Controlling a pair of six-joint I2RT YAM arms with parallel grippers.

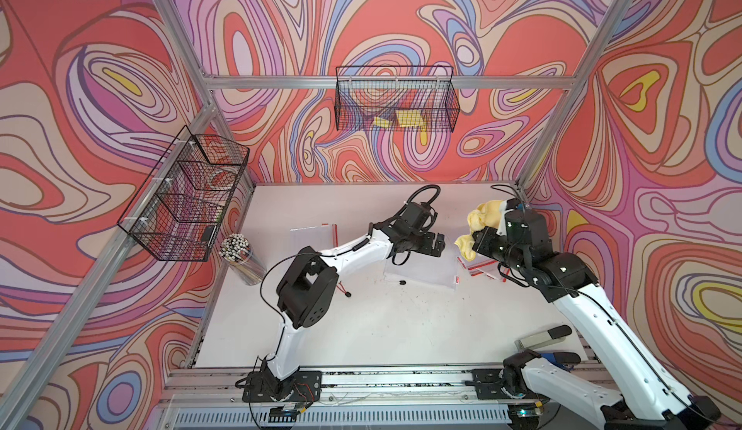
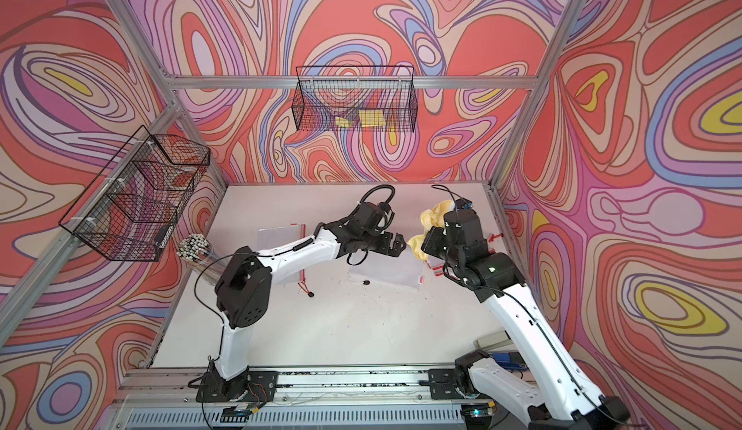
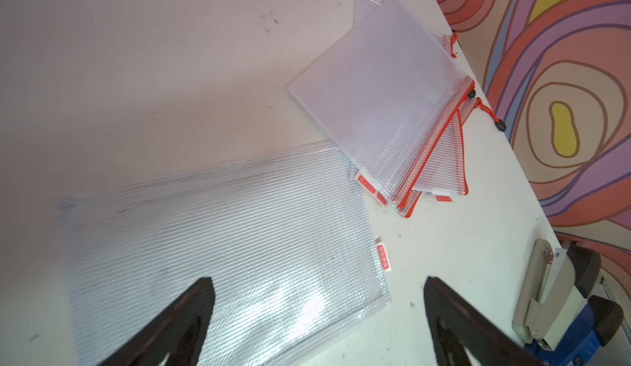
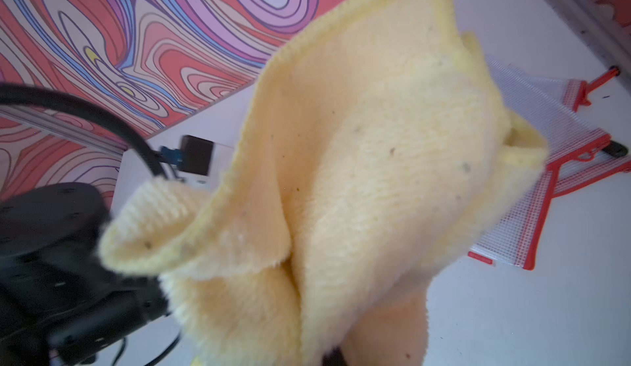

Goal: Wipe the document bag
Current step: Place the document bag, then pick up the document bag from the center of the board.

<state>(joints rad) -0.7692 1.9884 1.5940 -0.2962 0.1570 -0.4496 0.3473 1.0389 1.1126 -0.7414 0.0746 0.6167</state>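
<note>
With left fingers [image 3: 184, 320] wide over the document bag [image 3: 222, 244], I bring the yellow cloth [image 4: 375, 176], pinched in right fingers [image 1: 478, 247], down flat from 2 o'clock.

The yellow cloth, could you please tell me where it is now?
In both top views the yellow cloth hangs bunched in the right gripper, above the far right of the table, beside the stack of document bags.

On the counter [image 1: 381, 327], a stack of bags [image 1: 482, 268] lies right of the document bag [image 1: 425, 272]; a second bag [image 1: 311, 233] and a pen cup [image 1: 245, 265] lie left of it.
</note>
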